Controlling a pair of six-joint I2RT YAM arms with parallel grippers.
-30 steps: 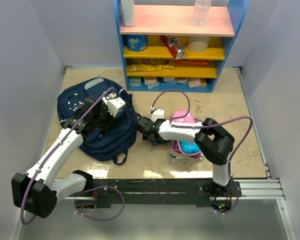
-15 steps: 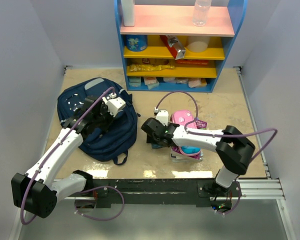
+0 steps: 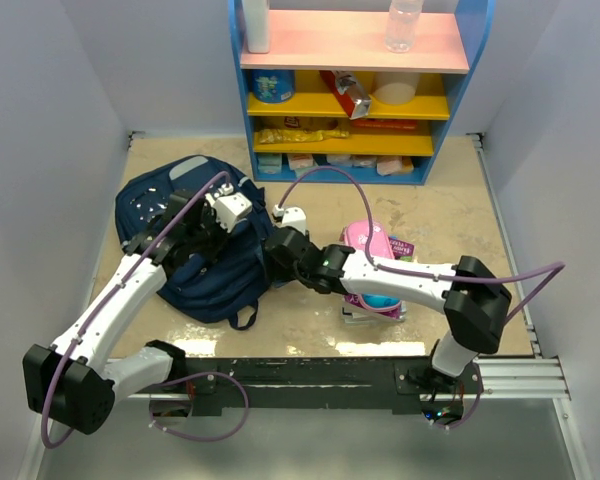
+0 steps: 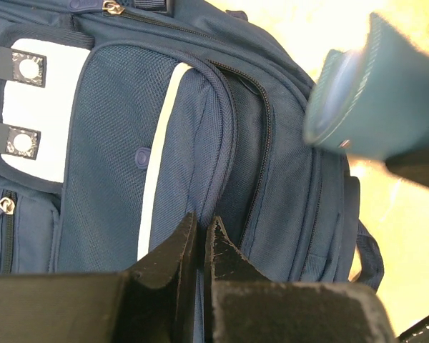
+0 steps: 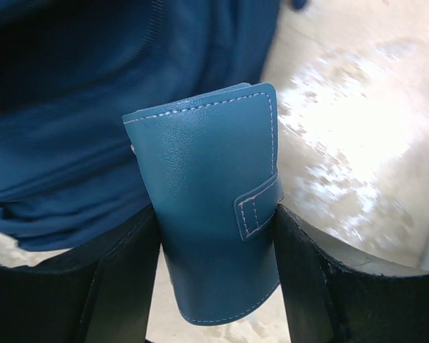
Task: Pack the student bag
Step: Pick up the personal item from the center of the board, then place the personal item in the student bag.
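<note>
Clamped in the right gripper: a teal stitched-leather wallet with a tab, carried left from beside the pink heap of cases within the last second, jaws narrowed from wide. Ready, probably, for loading. Just beyond the wallet: the large navy blue fabric backpack, flat on the floor left of centre. Pinched shut on a fold of its front: the left gripper.

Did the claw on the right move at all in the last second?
Yes. The right gripper, holding the blue wallet, has moved left, away from the pink pencil case and up to the student bag's right edge.
</note>
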